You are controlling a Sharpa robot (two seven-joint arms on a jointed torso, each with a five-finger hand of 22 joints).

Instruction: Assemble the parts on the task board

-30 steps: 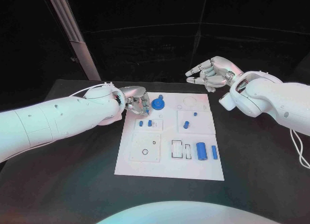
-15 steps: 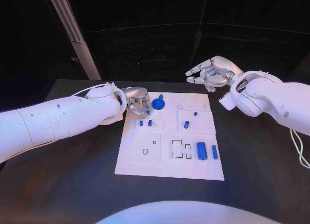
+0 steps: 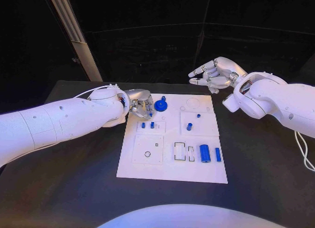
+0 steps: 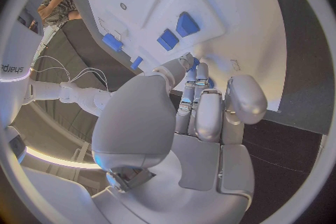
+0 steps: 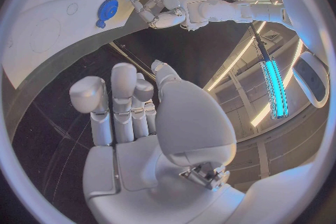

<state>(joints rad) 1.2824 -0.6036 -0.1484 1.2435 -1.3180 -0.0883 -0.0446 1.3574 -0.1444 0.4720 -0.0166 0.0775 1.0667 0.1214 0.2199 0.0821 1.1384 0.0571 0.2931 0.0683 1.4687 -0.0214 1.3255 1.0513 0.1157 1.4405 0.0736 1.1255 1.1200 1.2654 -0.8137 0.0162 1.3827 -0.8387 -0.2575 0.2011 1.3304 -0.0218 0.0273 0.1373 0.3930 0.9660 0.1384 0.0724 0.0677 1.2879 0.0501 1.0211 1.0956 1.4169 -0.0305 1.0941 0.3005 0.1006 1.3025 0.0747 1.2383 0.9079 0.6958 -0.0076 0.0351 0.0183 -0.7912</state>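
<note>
The left hand [image 3: 140, 104], all brushed silver segments, sits at the far left corner of the flat white task board [image 3: 157, 171], fingers curled downward at the board's edge. Just beside its fingertips is the round blue disc part [image 3: 162, 105], with a small knob rising from it. Whether the fingers actually touch that disc, I cannot tell; the left wrist view shows the fingers [image 4: 198, 102] drawn together with nothing plainly in them, so its grasp stays unclear.

Over on the other side, the right hand [image 3: 213, 75] hovers above the black table beyond the board's far right corner, well apart from every part. Its fingers are loosely bent and spread, holding nothing, as the right wrist view confirms with a bare palm [image 5: 133, 140].

On the board, nearer the robot than the left hand: 2 small blue blocks [image 3: 148, 125] side by side on a raised rectangular plate. Toward the right hand's side, a short blue peg [image 3: 189, 127], and further toward the robot, a smooth blue cylinder [image 3: 205, 153] lying beside a slimmer blue bar [image 3: 217, 154].
</note>
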